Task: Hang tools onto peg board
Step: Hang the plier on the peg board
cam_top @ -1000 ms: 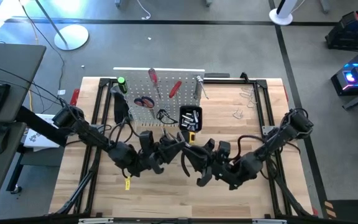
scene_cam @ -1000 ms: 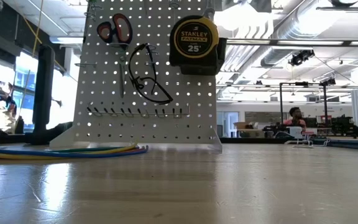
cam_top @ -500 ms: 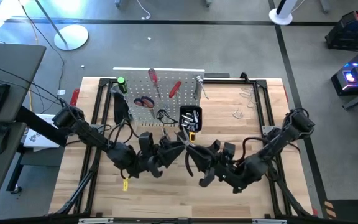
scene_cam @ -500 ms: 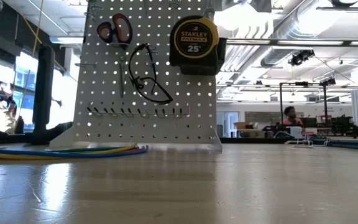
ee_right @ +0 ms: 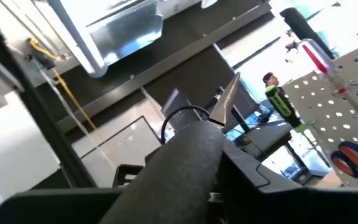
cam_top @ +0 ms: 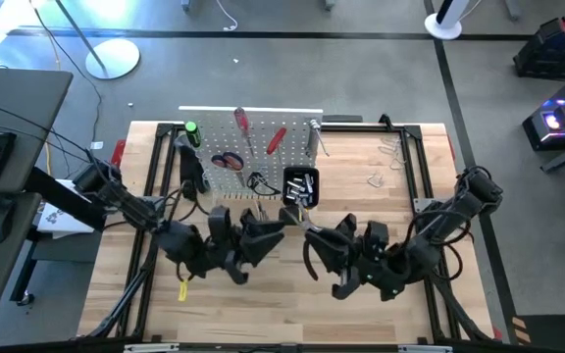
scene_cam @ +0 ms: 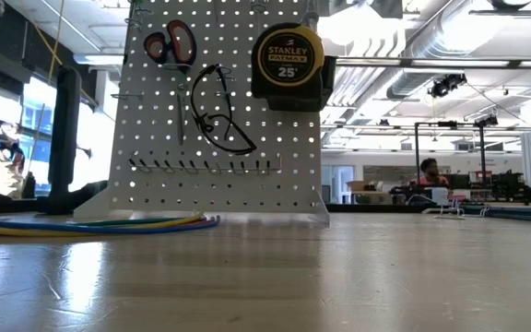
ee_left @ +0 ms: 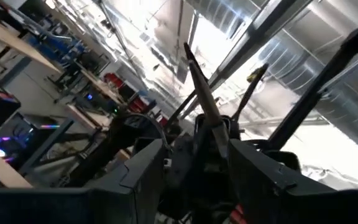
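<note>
Peg board (scene_cam: 219, 111) top cut off by low view's edge; contents of its black bin (cam_top: 300, 186) too small to identify; left tool (cam_top: 263, 227) finger gap unreadable from above

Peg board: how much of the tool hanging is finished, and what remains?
Done: scissors, a tape measure and a red-handled screwdriver hang on the peg board. In hand: the right gripper holds a black-handled tool beside the left gripper, in front of the board. Left: metal clamps lie on the table, right of the board.
</note>
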Tool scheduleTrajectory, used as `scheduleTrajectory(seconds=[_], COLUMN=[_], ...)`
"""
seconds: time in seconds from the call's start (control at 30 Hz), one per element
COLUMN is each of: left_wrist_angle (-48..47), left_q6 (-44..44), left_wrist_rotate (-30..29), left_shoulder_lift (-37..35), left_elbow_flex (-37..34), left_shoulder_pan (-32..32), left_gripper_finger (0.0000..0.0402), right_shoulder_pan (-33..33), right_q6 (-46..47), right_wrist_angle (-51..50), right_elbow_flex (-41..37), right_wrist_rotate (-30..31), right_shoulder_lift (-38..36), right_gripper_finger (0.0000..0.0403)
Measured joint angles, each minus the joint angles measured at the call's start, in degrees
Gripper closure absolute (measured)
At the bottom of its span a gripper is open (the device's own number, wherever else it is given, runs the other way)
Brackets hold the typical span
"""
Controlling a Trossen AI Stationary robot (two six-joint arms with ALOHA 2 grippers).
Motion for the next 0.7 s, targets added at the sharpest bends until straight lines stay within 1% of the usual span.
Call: scheduleTrajectory(seconds=[0.13, 0.2, 0.3, 0.4, 0.47, 0.57, 0.63, 0.7], left_wrist_angle=[-4.24, -7.07, -11.28, -16.43, -18.59, -22.53, -27.9, -34.74], left_q6=[0.34, 0.6, 0.55, 0.57, 1.86, 4.69, 4.03, 1.1], left_wrist_rotate=[-0.17, -1.36, -3.75, -4.47, -4.08, -2.3, -0.6, 1.48], left_shoulder_lift=[-1.36, -2.75, -5.98, -8.74, -10.22, -11.71, -11.55, -11.1], left_elbow_flex=[-0.55, -1.45, -2.53, -2.58, -2.58, -2.2, -0.96, 0.9], left_shoulder_pan=[-2.35, -3.8, -5.97, -7.86, -8.88, -9.77, -9.76, -9.11], left_gripper_finger=[0.0233, 0.0233, 0.0233, 0.0233, 0.0233, 0.0233, 0.0233, 0.0233], right_shoulder_pan=[1.71, 2.9, 4.53, 5.19, 5.04, 3.47, 2.02, 0.75], right_q6=[-0.16, 0.31, 4.45, 11.19, 16.4, 25.23, 30.31, 34.27], right_wrist_angle=[-2.27, -5.22, -12.57, -22.01, -27.65, -35.03, -39.58, -43.63], right_elbow_flex=[-0.02, -0.02, -0.02, -0.04, -0.04, -0.04, -0.06, -0.09], right_wrist_rotate=[-1.2, -1.28, -1.49, -2.92, -6.81, -15.44, -21.96, -26.79], right_shoulder_lift=[-0.88, -1.89, -3.54, -5.0, -5.98, -6.48, -6.39, -6.37], right_gripper_finger=[0.0337, 0.0337, 0.0337, 0.0337, 0.0337, 0.0337, 0.0337, 0.0337])
